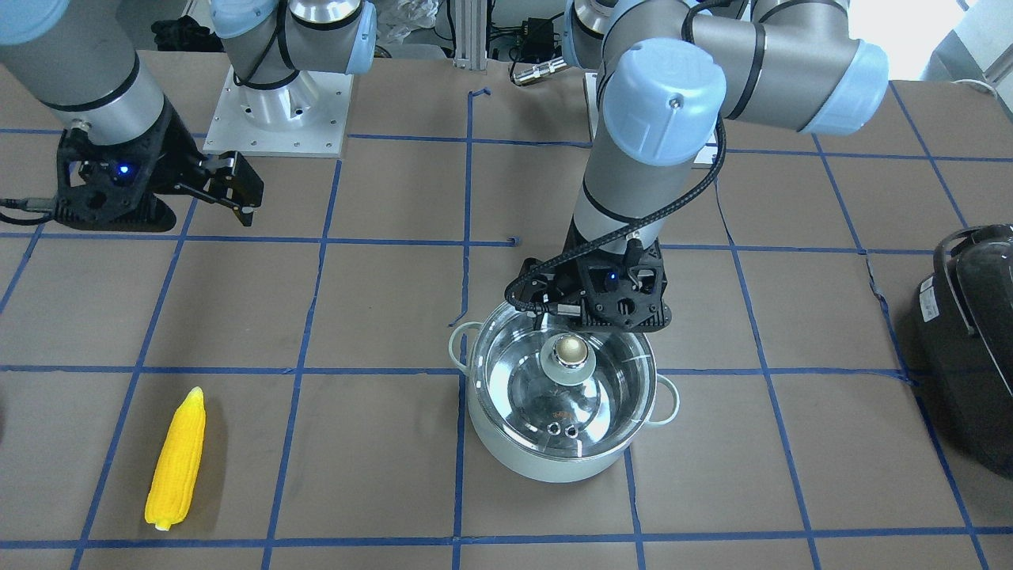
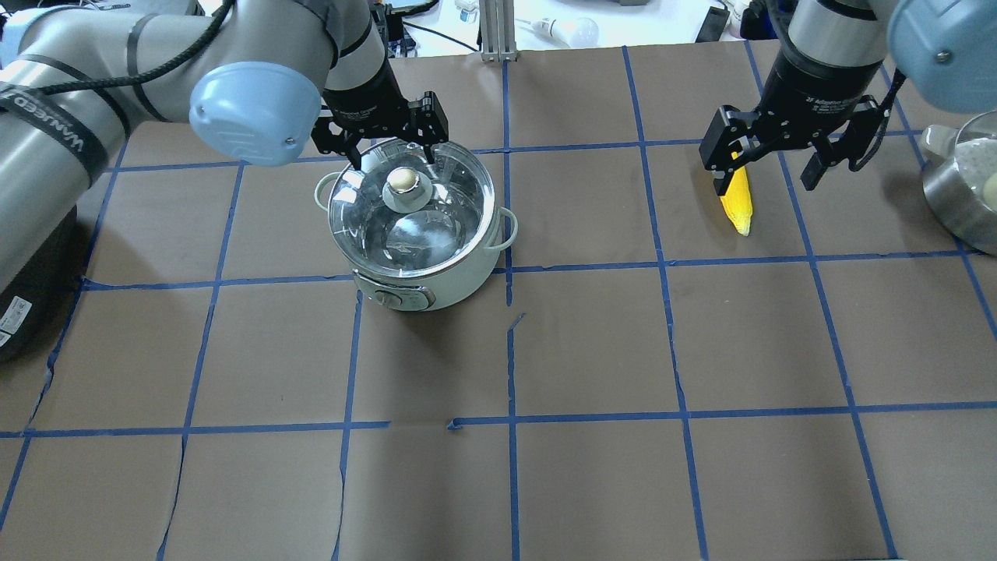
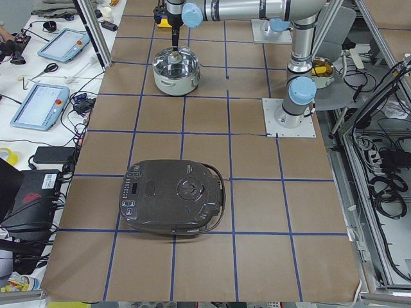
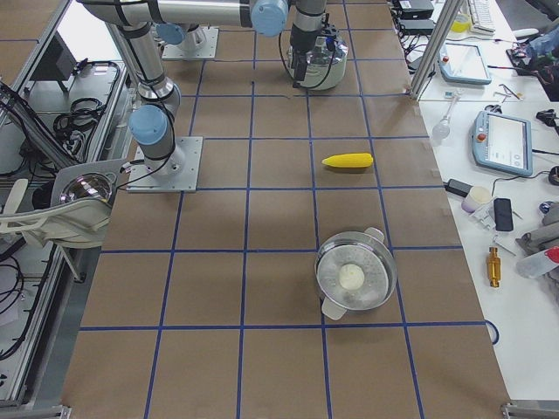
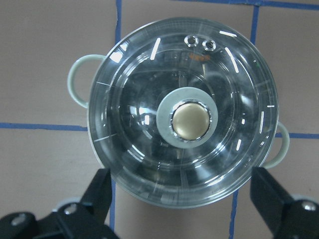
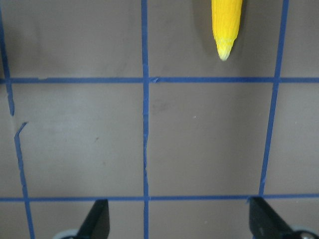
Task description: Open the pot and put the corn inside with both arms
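The pale mint pot point(image 1: 554, 455) stands mid-table with its glass lid point(image 1: 566, 388) on and the brass knob point(image 1: 571, 349) on top. My left gripper point(image 2: 393, 152) hangs open above the lid and touches nothing. In the left wrist view its fingers point(image 5: 97, 191) stand wide apart below the knob point(image 5: 189, 121). The yellow corn point(image 1: 176, 459) lies flat on the table. My right gripper point(image 2: 769, 167) is open and empty, high above the corn point(image 2: 738, 204). The right wrist view shows only the corn's tip point(image 6: 227, 30).
A black appliance with a handle point(image 1: 969, 332) sits at the table's end on my left. A steel pot with a lid point(image 4: 354, 279) sits at the end on my right. Brown paper with blue tape lines covers the table point(image 2: 592, 343).
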Motion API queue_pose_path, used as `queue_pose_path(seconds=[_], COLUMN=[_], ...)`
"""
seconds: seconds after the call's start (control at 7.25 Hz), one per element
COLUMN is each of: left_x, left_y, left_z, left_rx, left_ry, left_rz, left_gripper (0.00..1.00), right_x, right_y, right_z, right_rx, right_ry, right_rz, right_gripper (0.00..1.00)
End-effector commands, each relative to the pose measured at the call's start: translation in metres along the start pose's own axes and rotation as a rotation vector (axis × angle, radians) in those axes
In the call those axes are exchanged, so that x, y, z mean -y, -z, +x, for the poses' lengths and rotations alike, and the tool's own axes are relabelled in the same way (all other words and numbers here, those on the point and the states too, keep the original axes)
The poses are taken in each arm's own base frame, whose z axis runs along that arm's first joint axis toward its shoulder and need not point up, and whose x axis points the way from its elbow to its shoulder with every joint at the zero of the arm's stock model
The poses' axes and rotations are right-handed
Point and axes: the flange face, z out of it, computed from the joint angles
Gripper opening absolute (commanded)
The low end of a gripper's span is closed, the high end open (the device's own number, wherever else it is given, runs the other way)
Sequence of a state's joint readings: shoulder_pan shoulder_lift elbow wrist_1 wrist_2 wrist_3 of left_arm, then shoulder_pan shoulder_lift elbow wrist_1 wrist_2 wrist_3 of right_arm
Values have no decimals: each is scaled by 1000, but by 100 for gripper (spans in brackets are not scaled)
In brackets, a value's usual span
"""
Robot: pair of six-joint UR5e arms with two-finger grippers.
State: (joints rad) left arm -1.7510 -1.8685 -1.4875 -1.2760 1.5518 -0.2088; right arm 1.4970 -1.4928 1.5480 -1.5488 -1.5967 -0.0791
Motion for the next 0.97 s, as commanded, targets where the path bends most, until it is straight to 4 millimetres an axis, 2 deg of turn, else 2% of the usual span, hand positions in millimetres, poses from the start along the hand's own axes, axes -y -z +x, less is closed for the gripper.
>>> queue_pose_path(seconds=[0.0,0.14,0.28,0.55,0.83], left_x=[16,17,17,16,14], left_y=[-37,-43,-44,-50,-49], left_z=[4,4,4,4,3], left_rx=[9,13,13,14,17], left_ry=[-8,-1,-8,5,3], left_rz=[-5,-14,-15,-26,-27], left_gripper=[100,100,100,88,85], right_x=[56,77,97,129,136], right_y=[-48,-67,-89,-136,-170], right_z=[38,57,61,70,74], right_rx=[-1,7,4,-14,-30], right_ry=[-14,-45,-48,-54,-63], right_rz=[64,99,124,160,173], right_gripper=[100,100,100,100,100])
